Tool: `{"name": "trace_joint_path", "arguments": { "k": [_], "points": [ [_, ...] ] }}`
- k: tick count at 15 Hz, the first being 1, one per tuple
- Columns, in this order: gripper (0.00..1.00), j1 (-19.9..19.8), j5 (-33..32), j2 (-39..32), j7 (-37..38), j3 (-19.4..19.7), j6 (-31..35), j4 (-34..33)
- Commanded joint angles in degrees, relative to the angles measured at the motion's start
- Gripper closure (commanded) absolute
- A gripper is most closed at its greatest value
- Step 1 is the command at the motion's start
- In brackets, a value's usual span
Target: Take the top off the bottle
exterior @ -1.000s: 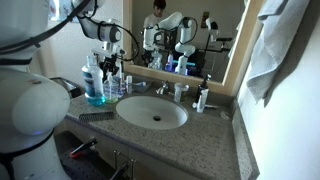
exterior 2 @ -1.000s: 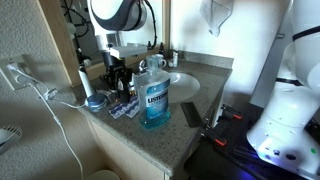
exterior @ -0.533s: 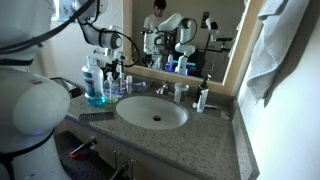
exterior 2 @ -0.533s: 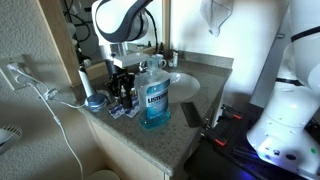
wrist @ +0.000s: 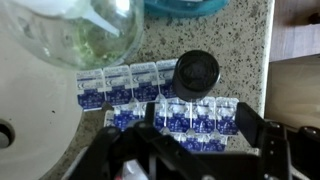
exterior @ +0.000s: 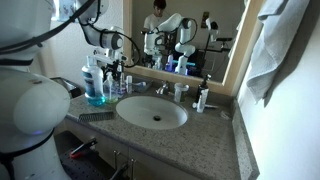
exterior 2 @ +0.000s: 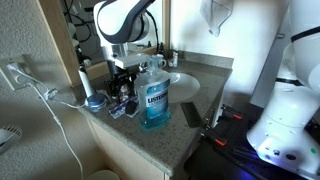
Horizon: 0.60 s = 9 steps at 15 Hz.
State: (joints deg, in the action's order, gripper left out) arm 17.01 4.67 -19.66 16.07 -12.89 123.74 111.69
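Note:
The bottle [exterior 2: 153, 97] stands on the counter, clear plastic with a little bright blue liquid at the bottom and a blue label. It also shows in the exterior view across the sink [exterior: 95, 90]. Its clear neck is bare, with no cap on it. My gripper [exterior 2: 122, 88] hangs low over the counter just beside the bottle, well below its neck and not touching it. In the wrist view the gripper [wrist: 200, 125] is open above blue-and-white blister packs [wrist: 150, 95], with nothing between its fingers. Only the bottle's teal base [wrist: 185, 5] shows there.
A black round cap-like thing [wrist: 197, 72] lies on the counter among the blister packs. A clear glass [wrist: 80, 30] stands nearby. An electric toothbrush [exterior 2: 85, 88] and slim bottles crowd the corner. The sink [exterior: 152, 112], a faucet [exterior: 162, 88] and a small white bottle [exterior: 202, 98] lie beyond.
The arm has swung slightly and the gripper has dropped a little toward the counter beside the bottle. Its jaws have gone from shut to open.

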Motion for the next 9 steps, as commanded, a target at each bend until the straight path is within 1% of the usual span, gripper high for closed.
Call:
{"name": "trace_joint_path", "arguments": {
  "k": [1, 6, 9],
  "points": [
    [0.0, 0.2, 0.1, 0.9, 0.0, 0.4, -0.1, 0.3],
    [0.0, -0.4, 1.2, 2.9, -0.6, 0.2, -1.9, -0.8],
    [0.0, -0.1, 1.0, 5.7, 0.2, 0.0, -4.7, -2.2]
  ]
}}
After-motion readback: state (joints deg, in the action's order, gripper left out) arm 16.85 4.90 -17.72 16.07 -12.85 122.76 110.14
